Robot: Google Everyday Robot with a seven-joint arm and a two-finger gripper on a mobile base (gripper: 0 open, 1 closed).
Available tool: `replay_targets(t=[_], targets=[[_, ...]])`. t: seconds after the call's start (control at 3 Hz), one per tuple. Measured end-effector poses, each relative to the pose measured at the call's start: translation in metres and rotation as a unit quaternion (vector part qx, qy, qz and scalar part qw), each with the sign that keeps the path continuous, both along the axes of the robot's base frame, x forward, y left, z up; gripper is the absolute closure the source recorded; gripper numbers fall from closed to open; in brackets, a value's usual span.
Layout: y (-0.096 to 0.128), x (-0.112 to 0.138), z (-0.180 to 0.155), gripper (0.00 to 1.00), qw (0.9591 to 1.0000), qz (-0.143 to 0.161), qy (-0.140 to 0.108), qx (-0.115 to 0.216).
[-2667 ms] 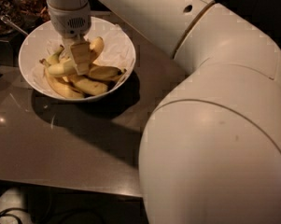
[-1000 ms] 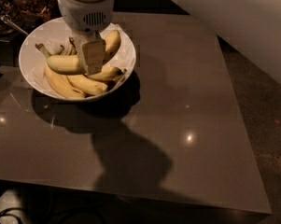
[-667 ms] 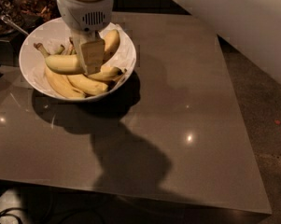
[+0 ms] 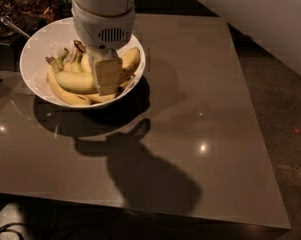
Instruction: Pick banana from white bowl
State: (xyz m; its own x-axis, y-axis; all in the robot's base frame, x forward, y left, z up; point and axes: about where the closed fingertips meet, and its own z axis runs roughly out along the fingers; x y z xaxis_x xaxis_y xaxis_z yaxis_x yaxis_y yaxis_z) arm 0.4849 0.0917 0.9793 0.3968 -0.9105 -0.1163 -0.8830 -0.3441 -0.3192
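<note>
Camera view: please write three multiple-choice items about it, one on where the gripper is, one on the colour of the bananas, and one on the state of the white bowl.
1. Where is the gripper?
A) above the white bowl, over the bananas
B) at the far right, over the floor
C) under the furniture

2. What colour are the bananas?
A) red
B) yellow
C) blue

3. How does the white bowl stand?
A) tipped on its side
B) upside down
C) upright on the table, holding bananas

Answers: 1 A, it is raised above the rim over the fruit; 2 B, the peels are yellow with darker stem ends; 3 C, its opening faces up with fruit inside.
</note>
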Motion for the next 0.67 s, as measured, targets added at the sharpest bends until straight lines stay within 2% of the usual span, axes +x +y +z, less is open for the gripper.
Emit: replay_targets(t=[0.33, 0.67], targets=[[-0.0116, -0.0486, -0.0003, 1.00, 0.9986, -0.038, 0.034, -0.009], [-0.0118, -0.0494, 0.0002, 1.00, 0.9986, -0.039, 0.035, -0.009]])
